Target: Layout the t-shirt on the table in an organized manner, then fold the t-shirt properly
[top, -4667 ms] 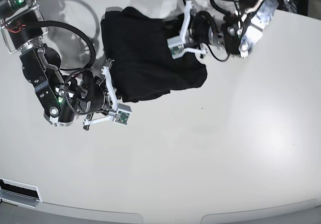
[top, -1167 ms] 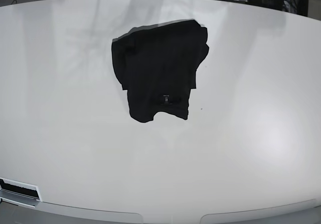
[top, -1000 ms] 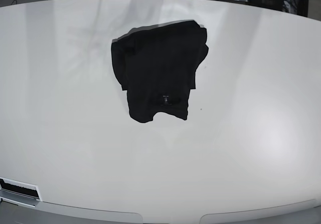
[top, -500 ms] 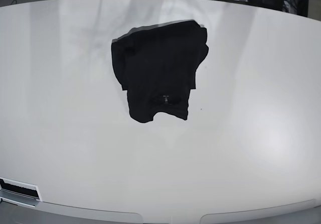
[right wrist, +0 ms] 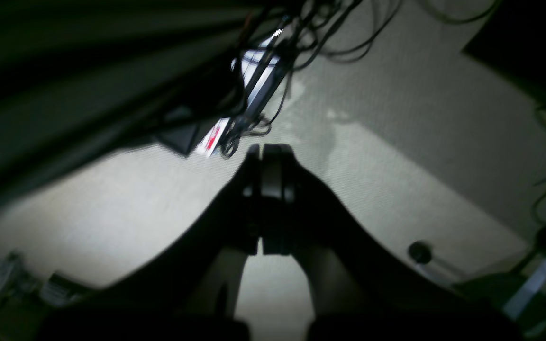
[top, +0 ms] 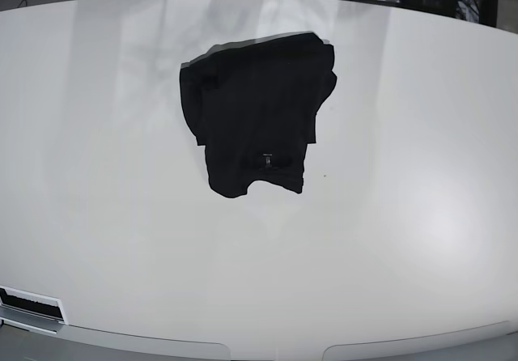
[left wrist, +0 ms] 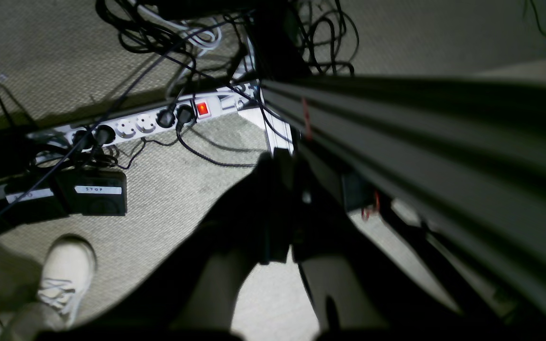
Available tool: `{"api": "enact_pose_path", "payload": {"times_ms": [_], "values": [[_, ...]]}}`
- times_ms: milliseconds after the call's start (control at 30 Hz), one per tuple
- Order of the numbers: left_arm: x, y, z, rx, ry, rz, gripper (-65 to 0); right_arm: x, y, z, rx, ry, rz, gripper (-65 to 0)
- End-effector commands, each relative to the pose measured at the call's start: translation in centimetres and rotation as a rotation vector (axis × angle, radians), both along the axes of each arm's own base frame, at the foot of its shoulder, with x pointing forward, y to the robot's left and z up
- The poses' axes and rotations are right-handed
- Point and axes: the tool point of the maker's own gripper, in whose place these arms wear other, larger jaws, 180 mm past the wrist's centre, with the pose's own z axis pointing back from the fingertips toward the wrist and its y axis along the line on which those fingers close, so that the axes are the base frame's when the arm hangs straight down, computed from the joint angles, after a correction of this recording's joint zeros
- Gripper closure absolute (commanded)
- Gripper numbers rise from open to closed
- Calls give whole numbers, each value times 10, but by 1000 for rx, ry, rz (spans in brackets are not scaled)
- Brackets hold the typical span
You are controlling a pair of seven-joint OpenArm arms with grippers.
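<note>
The black t-shirt [top: 255, 110] lies in a compact folded bundle on the far middle of the white table [top: 364, 256], with its neck tag [top: 267, 160] showing near the front edge. Neither arm is over the table in the base view. In the left wrist view my left gripper [left wrist: 282, 163] is shut and empty, hanging over the carpet floor beside the table's edge. In the right wrist view my right gripper [right wrist: 261, 161] is shut and empty, also over the floor. The shirt shows in neither wrist view.
A white power strip [left wrist: 150, 121] with a red switch, tangled cables [left wrist: 192, 42], a black box labelled STOP [left wrist: 95, 192] and a white shoe [left wrist: 67, 265] are on the floor. A grey rail [left wrist: 420, 142] runs beside my left gripper. Cables [right wrist: 254, 104] hang near my right gripper.
Both arms, which held the shirt 4.7 s ago, have left the table. The shirt now lies folded and has not moved over the last second.
</note>
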Motion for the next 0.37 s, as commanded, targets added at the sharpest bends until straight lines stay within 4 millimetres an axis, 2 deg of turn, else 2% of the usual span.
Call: {"api": "enact_pose_path", "payload": {"times_ms": [0,67,333], "values": [[4,1,1,-7,-6,14,0,1,8,1,19,-6,6,0],[7,-2,1,-31,-4,30,0,3,18,2,47,-5,8,0],[16,-2,1,-41,-14,44,0,12,19,2,51,-17,5,0]]}}
